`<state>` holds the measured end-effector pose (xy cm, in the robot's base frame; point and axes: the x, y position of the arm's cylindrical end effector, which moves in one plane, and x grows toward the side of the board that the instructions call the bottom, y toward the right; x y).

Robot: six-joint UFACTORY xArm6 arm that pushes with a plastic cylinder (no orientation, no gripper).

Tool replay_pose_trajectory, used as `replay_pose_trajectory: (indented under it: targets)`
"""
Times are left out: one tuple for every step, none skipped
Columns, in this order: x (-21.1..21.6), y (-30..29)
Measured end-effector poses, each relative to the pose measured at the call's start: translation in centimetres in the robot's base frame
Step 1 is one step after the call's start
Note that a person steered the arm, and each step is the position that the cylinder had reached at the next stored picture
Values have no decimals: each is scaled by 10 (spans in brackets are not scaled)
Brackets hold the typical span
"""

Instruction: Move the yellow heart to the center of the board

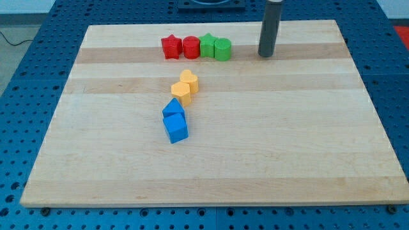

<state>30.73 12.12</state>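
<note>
The yellow heart (pixel 189 80) sits on the wooden board (pixel 275 140), left of the board's middle and toward the view's top. A yellow-orange hexagon block (pixel 181 92) touches its lower left side. My tip (pixel 266 55) rests near the board's top edge, to the right of the green blocks and well up and right of the yellow heart, touching no block.
A row at the view's top holds a red star (pixel 170 46), a red cylinder (pixel 191 46), a green star (pixel 208 45) and a green cylinder (pixel 222 48). Two blue blocks (pixel 174 121) lie below the hexagon. A blue pegboard (pixel 38 51) surrounds the board.
</note>
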Motion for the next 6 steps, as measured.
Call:
replay_pose_trajectory:
  targets:
    - [32,10]
    - [45,-2]
    - [45,-35]
    - [43,-67]
    - [38,-108]
    - [36,-145]
